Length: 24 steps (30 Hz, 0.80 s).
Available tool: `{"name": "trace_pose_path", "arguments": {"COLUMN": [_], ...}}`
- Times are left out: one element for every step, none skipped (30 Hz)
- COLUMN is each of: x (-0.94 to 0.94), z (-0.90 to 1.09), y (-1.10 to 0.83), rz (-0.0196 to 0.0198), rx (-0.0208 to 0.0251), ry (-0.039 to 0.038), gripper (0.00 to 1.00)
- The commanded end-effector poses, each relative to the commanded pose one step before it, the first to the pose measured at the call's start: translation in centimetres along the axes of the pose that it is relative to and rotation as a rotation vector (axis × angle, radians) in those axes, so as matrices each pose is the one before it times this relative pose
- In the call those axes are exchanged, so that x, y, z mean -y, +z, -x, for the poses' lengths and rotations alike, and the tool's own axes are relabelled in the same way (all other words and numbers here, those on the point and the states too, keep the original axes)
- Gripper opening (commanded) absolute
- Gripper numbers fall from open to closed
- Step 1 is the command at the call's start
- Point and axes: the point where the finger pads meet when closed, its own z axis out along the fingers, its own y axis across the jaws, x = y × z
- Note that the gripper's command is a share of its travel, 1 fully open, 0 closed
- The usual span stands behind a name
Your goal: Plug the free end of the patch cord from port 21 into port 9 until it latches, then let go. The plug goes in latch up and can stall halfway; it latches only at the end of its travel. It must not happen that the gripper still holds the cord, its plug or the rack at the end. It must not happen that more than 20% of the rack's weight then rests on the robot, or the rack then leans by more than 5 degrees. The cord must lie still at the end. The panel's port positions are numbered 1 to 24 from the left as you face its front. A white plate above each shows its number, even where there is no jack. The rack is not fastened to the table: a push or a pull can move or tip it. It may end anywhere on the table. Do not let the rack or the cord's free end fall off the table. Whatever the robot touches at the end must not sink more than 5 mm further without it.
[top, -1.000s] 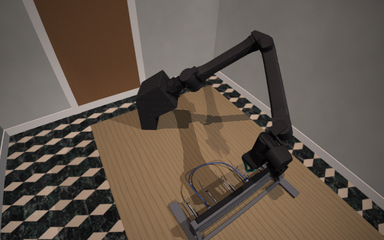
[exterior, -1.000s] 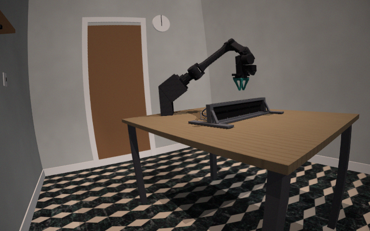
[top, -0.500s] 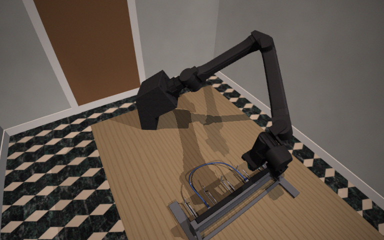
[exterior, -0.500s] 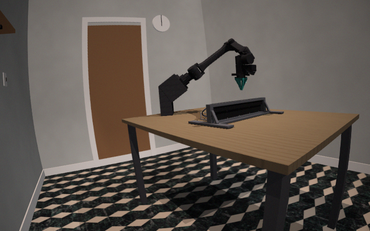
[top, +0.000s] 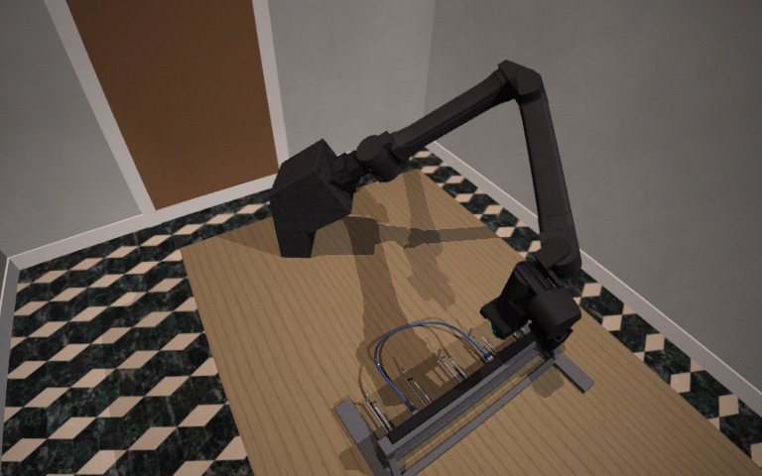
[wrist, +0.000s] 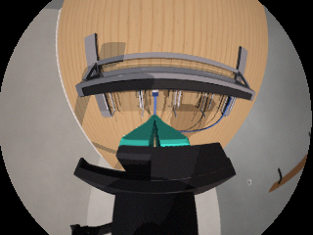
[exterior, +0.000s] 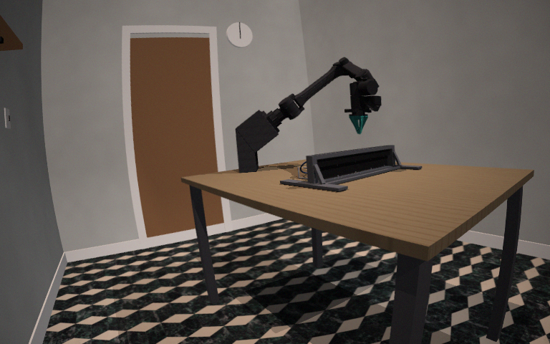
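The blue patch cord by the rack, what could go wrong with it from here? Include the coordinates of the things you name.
The closed gripper (top: pixel 494 330) (exterior: pixel 359 132) (wrist: pixel 155 117) is above the rack (top: pixel 477 381) (exterior: pixel 350 152) (wrist: pixel 166 85); descending like this, its fingertips might knock the rack, which stands loose on the table (top: pixel 292 313) (exterior: pixel 364 211) (wrist: pixel 161 29).

The blue patch cord (top: pixel 424 323) (wrist: pixel 201 130) arches out from the rack, so a low sweep could snag it and tug the plugs.

dim room, soft shadows, curved wrist-view edges
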Motion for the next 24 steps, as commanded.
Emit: {"name": "trace_pose_path", "arguments": {"x": [0.558, 0.043, 0.042, 0.041, 0.041, 0.040, 0.039, 0.039, 0.038, 0.038, 0.038, 0.000, 0.000, 0.038, 0.037, 0.037, 0.037, 0.037, 0.037, 0.037, 0.037, 0.036, 0.036, 0.036], "z": [1.276, -0.064, -0.062, -0.060, -0.058, -0.057, -0.055, -0.054, -0.053, -0.053, -0.052, 0.000, 0.000, -0.051, -0.051, -0.051, -0.050, -0.050, -0.050, -0.049, -0.049, -0.049, -0.049, -0.049], "y": [-2.439, 0.041, 0.039, 0.039, 0.038, 0.037, 0.036, 0.036, 0.036, 0.035, 0.035, 0.000, 0.000, 0.035, 0.034, 0.034, 0.034, 0.034, 0.034, 0.034, 0.034, 0.033, 0.033, 0.033], "rz": [-0.01886, 0.00017, 0.00016, 0.00016, 0.00016, 0.00015, 0.00015, 0.00015, 0.00015, 0.00015, 0.00015, 0.00000, 0.00000, 0.00015, 0.00014, 0.00014, 0.00014, 0.00014, 0.00014, 0.00014, 0.00014, 0.00014, 0.00014, 0.00014], "rx": [0.04364, -0.00110, -0.00107, -0.00104, -0.00102, -0.00100, -0.00098, -0.00096, -0.00095, -0.00094, -0.00093, 0.00000, 0.00000, -0.00092, -0.00092, -0.00091, -0.00091, -0.00090, -0.00090, -0.00090, -0.00089, -0.00089, -0.00089, -0.00089], "ry": [-0.00103, 0.00150, 0.00145, 0.00141, 0.00137, 0.00134, 0.00131, 0.00129, 0.00127, 0.00126, 0.00124, 0.00000, 0.00000, 0.00123, 0.00122, 0.00121, 0.00121, 0.00120, 0.00120, 0.00119, 0.00119, 0.00118, 0.00118, 0.00118], "gripper": [0.00, 0.00, 0.00, 0.00, 0.00, 0.00, 0.00, 0.00, 0.00, 0.00, 0.00, 0.00, 0.00, 0.00, 0.00, 0.00, 0.00, 0.00, 0.00, 0.00, 0.00, 0.00, 0.00, 0.00]}}
